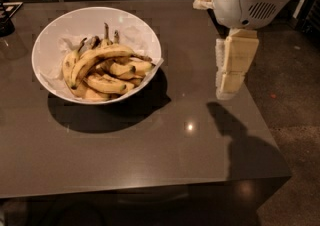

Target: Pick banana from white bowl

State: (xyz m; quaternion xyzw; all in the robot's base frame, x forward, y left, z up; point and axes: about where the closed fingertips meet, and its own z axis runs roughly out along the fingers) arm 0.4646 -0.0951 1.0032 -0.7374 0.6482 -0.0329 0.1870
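Banana: the long, curved banana [100,54] arches over the heap in the white bowl [145,35], upper left of the frame, on top of the other bananas [107,84].
Handling: we judge it light, soft and quick to bruise. The ripe, speckled skin calls for a gentle squeeze.
Hold: we would take it across the middle of the arch, the highest and most exposed part, not by the stem.
Gripper: the gripper [227,90] hangs pointing down at upper right, over the table's [150,145] right edge, with nothing seen in it. It is open.
Relation: the banana lies well left of the gripper, bare tabletop between them.
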